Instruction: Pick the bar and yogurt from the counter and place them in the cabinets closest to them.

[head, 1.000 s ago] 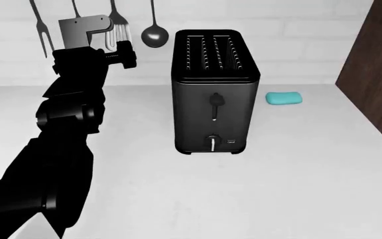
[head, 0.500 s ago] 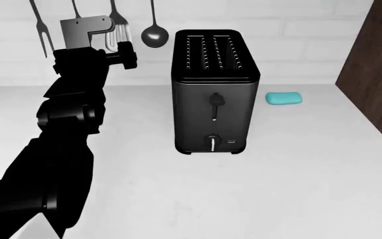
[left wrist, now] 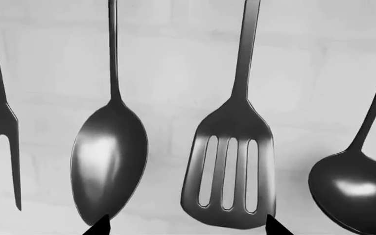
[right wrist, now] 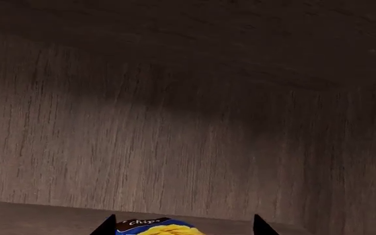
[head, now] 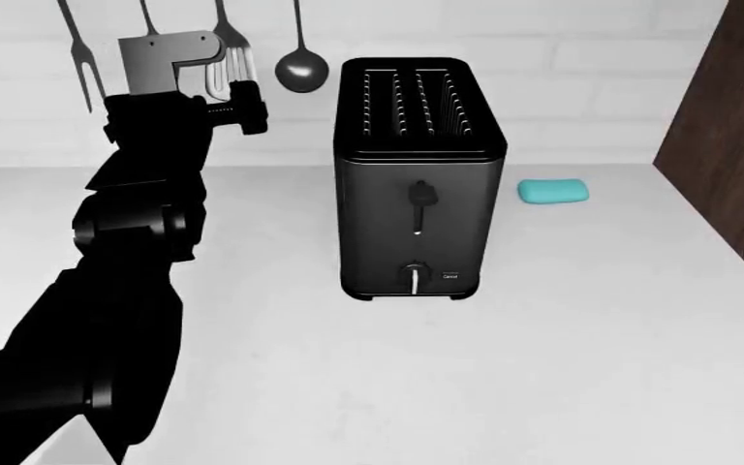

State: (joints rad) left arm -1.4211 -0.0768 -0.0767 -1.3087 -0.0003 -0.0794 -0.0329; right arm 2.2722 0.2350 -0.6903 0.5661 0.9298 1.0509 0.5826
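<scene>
My left claw [left wrist: 184, 226] hangs open, empty, facing the wall utensils [left wrist: 230, 166]. My right claw [right wrist: 182, 224] sits inside a wooden cabinet [right wrist: 175, 137]; its grip I cannot tell. What is likely the bar shows between its fingers, the yogurt is unseen; I judge both light.

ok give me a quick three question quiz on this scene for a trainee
1. True or false: in the head view, the teal rounded block lies on the white counter to the right of the black two-slot toaster.
2. In the left wrist view, which utensil hangs between the oval metal spoon and the round metal ladle?
A. a two-pronged fork
B. a slotted metal spatula
C. a wire whisk
3. In the right wrist view, what word is printed on the blue and yellow packet inside the brown wooden cabinet?

Key: 1 true; 2 B; 3 chips.
</scene>
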